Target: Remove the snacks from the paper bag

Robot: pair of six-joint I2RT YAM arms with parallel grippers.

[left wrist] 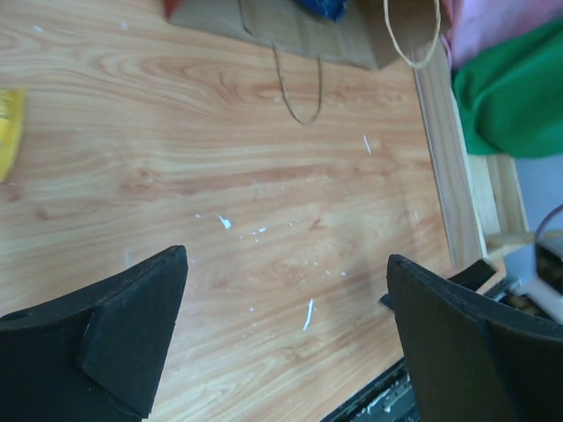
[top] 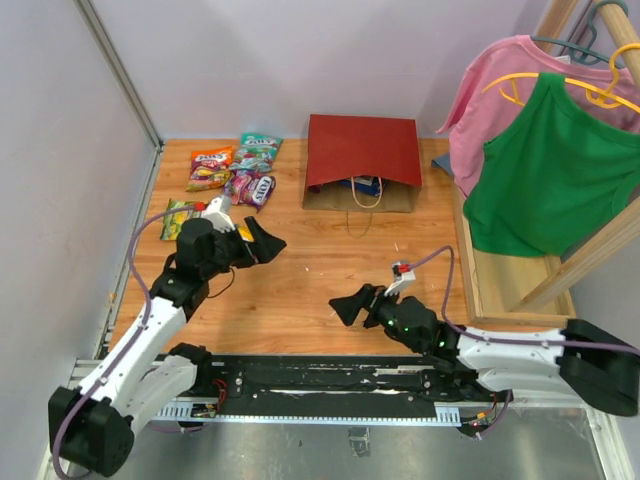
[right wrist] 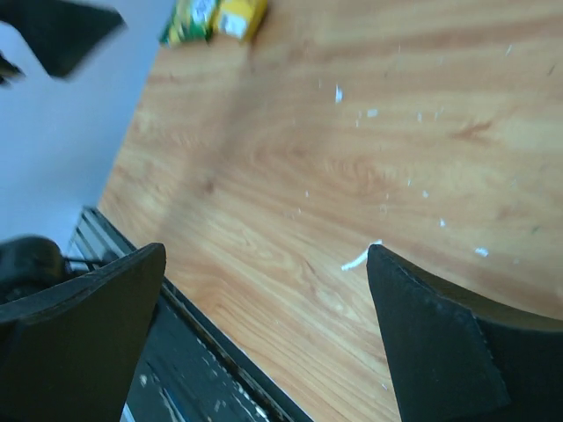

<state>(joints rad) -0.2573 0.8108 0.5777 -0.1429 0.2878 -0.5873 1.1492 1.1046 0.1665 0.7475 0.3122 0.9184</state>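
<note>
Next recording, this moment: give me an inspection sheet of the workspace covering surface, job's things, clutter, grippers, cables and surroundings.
Surface: wooden table, scattered white flecks.
Job's things: paper bag lying at the far side, mouth toward the arms, blue item showing inside. Orange packet, teal packet, purple packet and green-yellow packet lie out on the table, far left.
Clutter: nothing seen.
Grippers: left gripper jaws open, empty; right gripper jaws open, empty.
Cables: purple cable along the left arm; second purple cable looping over the right wrist.
Surroundings: pink shirt and green shirt hanging on a wooden rack, right.
</note>
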